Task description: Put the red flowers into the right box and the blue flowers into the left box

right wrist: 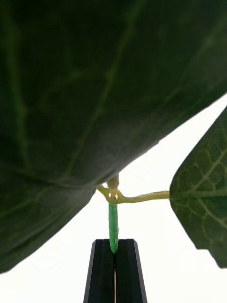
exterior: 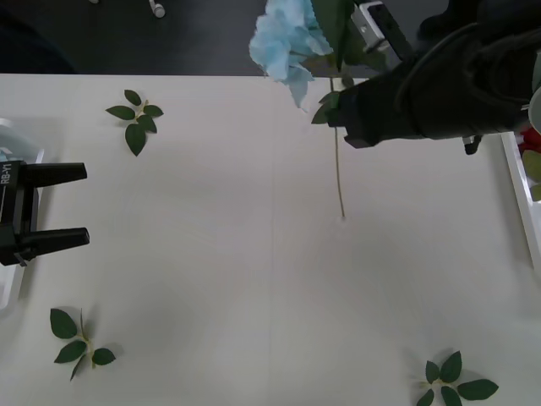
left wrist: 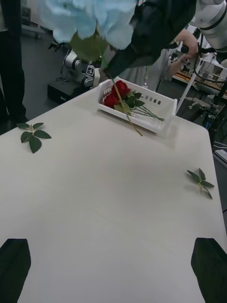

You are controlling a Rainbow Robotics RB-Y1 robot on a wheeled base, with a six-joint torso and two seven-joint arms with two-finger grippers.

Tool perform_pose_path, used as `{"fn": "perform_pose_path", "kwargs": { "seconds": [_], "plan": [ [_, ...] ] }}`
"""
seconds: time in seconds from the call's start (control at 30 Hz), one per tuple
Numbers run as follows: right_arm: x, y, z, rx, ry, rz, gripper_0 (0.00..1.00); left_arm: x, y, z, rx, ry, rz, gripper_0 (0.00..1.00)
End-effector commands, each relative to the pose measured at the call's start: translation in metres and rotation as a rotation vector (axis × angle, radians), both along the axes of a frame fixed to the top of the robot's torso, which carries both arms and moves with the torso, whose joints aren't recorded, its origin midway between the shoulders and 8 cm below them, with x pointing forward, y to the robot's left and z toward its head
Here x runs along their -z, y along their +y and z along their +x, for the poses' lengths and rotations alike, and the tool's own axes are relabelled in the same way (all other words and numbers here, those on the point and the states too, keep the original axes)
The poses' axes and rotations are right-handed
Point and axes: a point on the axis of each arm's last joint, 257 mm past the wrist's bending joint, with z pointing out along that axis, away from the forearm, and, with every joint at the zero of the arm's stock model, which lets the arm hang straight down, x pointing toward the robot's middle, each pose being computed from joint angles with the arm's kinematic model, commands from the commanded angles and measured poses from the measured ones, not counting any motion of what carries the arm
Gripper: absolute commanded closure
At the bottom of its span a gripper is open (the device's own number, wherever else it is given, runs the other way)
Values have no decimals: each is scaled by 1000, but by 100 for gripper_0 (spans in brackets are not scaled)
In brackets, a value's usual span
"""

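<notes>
White desk (exterior: pixel 254 279) lies mostly bare, three leaf sprigs (exterior: pixel 76 338) near its edges. At the left edge the left end effector (exterior: pixel 72 205) is held spread. Farther off, the right end effector (right wrist: pixel 114 265) is pinched on a blue flower's stem (exterior: pixel 339 169) (hanging lengthwise, head (exterior: pixel 283 42) past the far edge). Red flowers (left wrist: pixel 116 93) lie in the right box (left wrist: pixel 161 102).

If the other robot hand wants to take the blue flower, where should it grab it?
Probably the bare stem below the right gripper, coming in from the robot's left. That stretch hangs thin, straight and free, while the blue flower has a fluffy head and its leaves look floppy. The left gripper waits open on that side.
</notes>
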Motion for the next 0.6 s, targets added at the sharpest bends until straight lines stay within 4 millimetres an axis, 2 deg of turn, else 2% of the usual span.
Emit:
{"fn": "perform_pose_path", "kwargs": {
  "seconds": [0.03,0.27,0.6],
  "plan": [
    [-31,16,-19,-130,-158,39,100,-5,1,0,7,-23,31,0],
    [-69,44,-53,-255,-316,192,100,-8,-1,4,-2,-21,20,0],
    [-85,69,-93,-363,-424,262,100,-9,-3,7,-9,-13,12,0]
  ]
}}
